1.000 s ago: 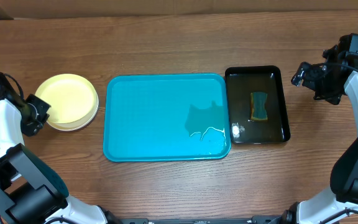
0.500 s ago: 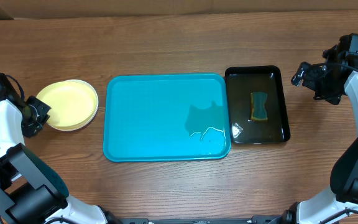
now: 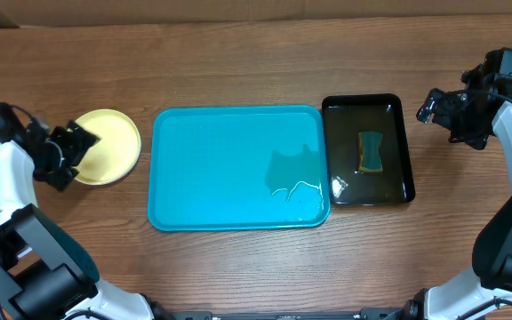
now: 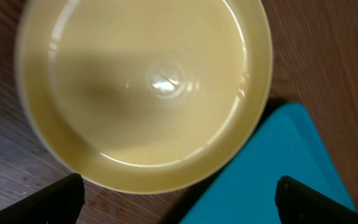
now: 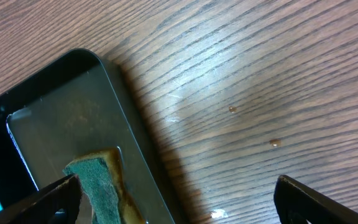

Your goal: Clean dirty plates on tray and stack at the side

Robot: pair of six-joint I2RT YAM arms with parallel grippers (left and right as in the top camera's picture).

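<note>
A stack of pale yellow-green plates lies on the table just left of the turquoise tray, which carries no plates and has a wet patch near its right side. My left gripper hovers open at the stack's left edge and holds nothing. In the left wrist view the top plate fills the upper frame, with the tray corner at lower right and my left gripper spread wide. My right gripper is open over bare table right of the black tray. In its wrist view the right gripper holds nothing.
A narrow glossy black tray stands against the turquoise tray's right side, with a green sponge lying in it. The right wrist view shows that black tray, the sponge and a few water drops on the wood.
My left gripper has opened and moved right, over the stack's left edge. The plate has settled onto the stack. The right arm has not moved.
</note>
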